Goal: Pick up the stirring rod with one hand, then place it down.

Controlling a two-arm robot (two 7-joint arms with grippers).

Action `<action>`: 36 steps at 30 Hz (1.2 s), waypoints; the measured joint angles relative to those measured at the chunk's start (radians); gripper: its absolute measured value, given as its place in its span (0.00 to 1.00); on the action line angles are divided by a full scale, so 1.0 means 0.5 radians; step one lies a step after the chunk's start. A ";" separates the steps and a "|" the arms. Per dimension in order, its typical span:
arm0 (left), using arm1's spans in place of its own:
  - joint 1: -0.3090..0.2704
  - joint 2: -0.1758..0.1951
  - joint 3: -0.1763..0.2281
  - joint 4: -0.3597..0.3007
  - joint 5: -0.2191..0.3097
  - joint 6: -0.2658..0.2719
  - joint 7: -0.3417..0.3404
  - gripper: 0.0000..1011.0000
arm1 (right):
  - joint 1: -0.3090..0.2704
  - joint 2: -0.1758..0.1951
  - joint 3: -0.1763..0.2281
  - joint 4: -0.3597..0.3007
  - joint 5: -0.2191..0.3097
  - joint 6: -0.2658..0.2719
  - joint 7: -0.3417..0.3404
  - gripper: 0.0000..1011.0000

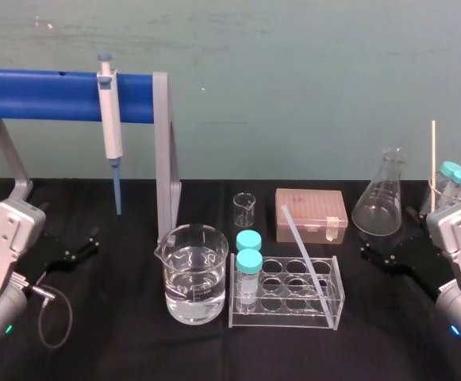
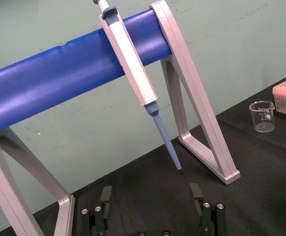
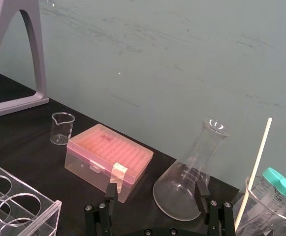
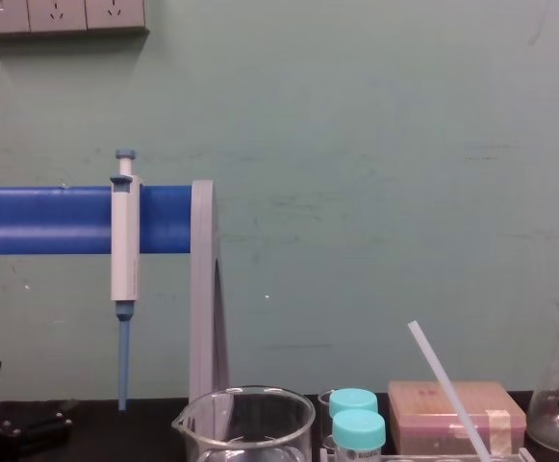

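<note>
The long, thin, translucent white stirring rod (image 1: 305,262) leans in the clear plastic tube rack (image 1: 286,325), and the chest view cuts off its lower end. It stands between the two grippers and well apart from each. The black left gripper (image 2: 151,196) and black right gripper (image 3: 156,191) are both spread wide, low at the sides of the black tabletop (image 1: 119,349).

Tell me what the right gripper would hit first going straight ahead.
Probably the conical flask, standing close ahead of the open right gripper; the pink box sits just beside that line.

Soft even light, faint shadows, perhaps overhead
</note>
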 joint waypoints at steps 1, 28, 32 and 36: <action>0.000 0.000 0.000 0.000 0.000 0.000 0.000 0.99 | 0.000 0.000 0.000 0.000 0.000 0.000 0.000 0.99; 0.000 0.000 0.000 0.000 0.000 0.000 0.000 0.99 | -0.128 0.169 0.210 -0.491 0.574 0.354 0.715 0.99; 0.000 0.000 0.000 0.000 0.000 0.000 0.000 0.99 | -0.091 0.189 0.176 -0.516 0.584 0.452 0.832 0.99; 0.000 0.000 0.000 0.000 0.000 0.000 0.000 0.99 | -0.041 0.181 0.134 -0.495 0.555 0.517 0.908 0.99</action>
